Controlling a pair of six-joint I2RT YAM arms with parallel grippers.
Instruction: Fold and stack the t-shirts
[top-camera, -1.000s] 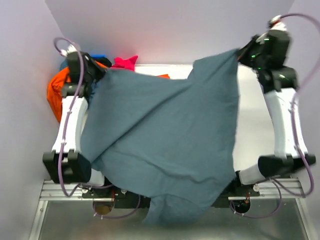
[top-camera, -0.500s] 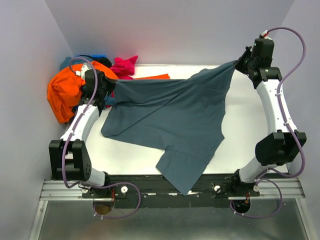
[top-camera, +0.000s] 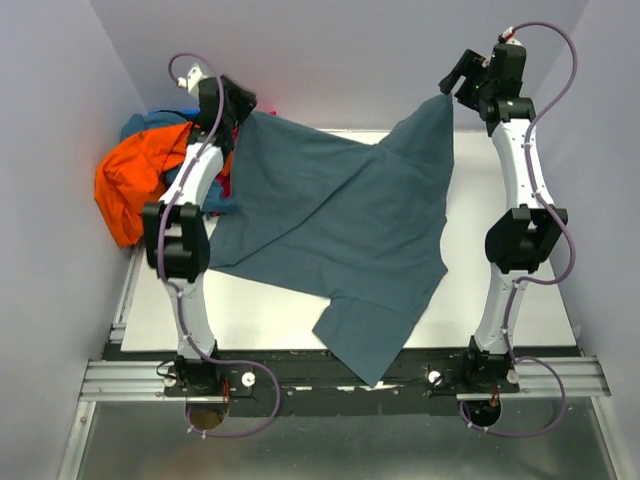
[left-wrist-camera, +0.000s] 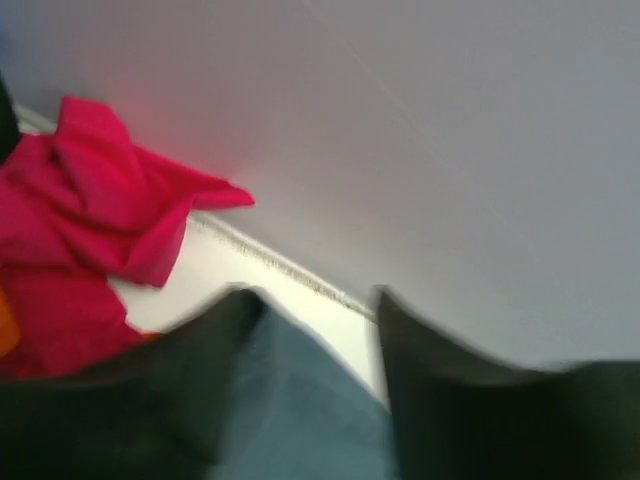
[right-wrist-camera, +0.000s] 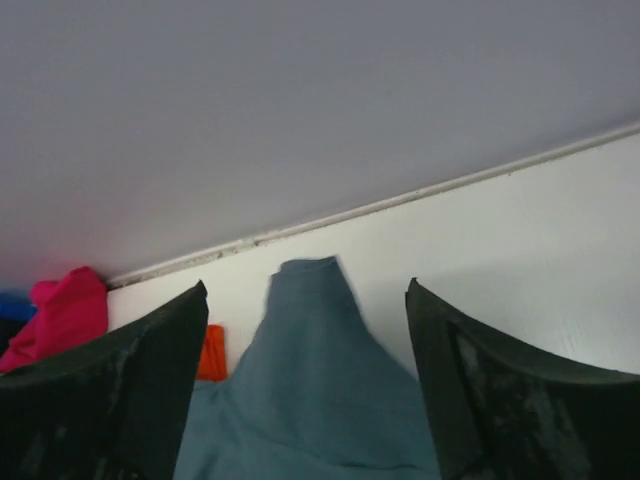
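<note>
The slate blue-grey t-shirt (top-camera: 330, 220) lies spread over the white table, one part hanging over the near edge. Its far corners rise toward both grippers at the back wall. My left gripper (top-camera: 238, 105) is open; in the left wrist view blue-grey cloth (left-wrist-camera: 300, 400) lies between the parted fingers (left-wrist-camera: 180, 380) of that gripper (left-wrist-camera: 312, 300). My right gripper (top-camera: 455, 82) is open too. In its wrist view the shirt's corner (right-wrist-camera: 310, 300) sits loose in the gap of the gripper (right-wrist-camera: 306, 285), touching neither finger.
A pile of other t-shirts fills the far left corner: an orange-red one (top-camera: 130, 185) and a teal-blue one (top-camera: 150, 125). A magenta pink shirt (left-wrist-camera: 90, 220) lies by the back wall. An orange scrap (right-wrist-camera: 212, 352) peeks from under the blue-grey shirt. Walls close the table on three sides.
Both arms have stretched farther toward the back wall. Both grippers went from shut on the shirt's far corners to open, letting them go.
</note>
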